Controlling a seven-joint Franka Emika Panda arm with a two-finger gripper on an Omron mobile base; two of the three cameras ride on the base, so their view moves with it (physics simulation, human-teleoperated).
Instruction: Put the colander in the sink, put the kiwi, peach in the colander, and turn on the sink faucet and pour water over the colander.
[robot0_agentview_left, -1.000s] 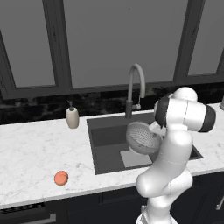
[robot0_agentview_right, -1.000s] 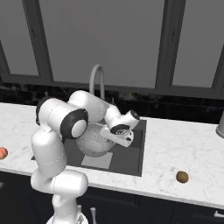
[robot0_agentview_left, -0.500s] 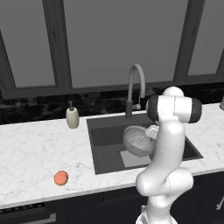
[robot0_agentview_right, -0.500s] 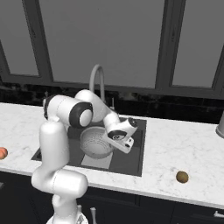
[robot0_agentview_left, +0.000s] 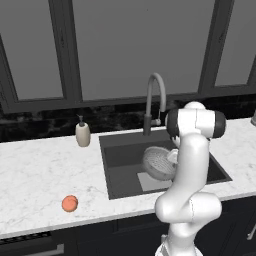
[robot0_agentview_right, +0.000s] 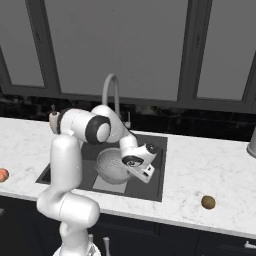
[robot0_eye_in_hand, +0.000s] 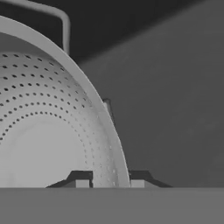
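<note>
Dark window panels are filling the upper half of both base views, with a white marble worktop (robot0_agentview_left: 35, 180) running beneath them. At the centre of the left base view the sink (robot0_agentview_left: 117, 150) is sitting in that worktop, the sink faucet (robot0_agentview_left: 155, 100) arching behind it and a beige soap dispenser (robot0_agentview_left: 82, 134) standing just left of it. Low over the basin, the claw (robot0_eye_in_hand: 107, 183) is pinching the rim of the colander (robot0_agentview_right: 112, 166) (one finger inside the wall, one outside), and the bowl is tilting over the lighter patch. The peach (robot0_agentview_left: 70, 203) is lying at lower left of the left base view, and the kiwi (robot0_agentview_right: 208, 202) at lower right of the right base view.
</note>
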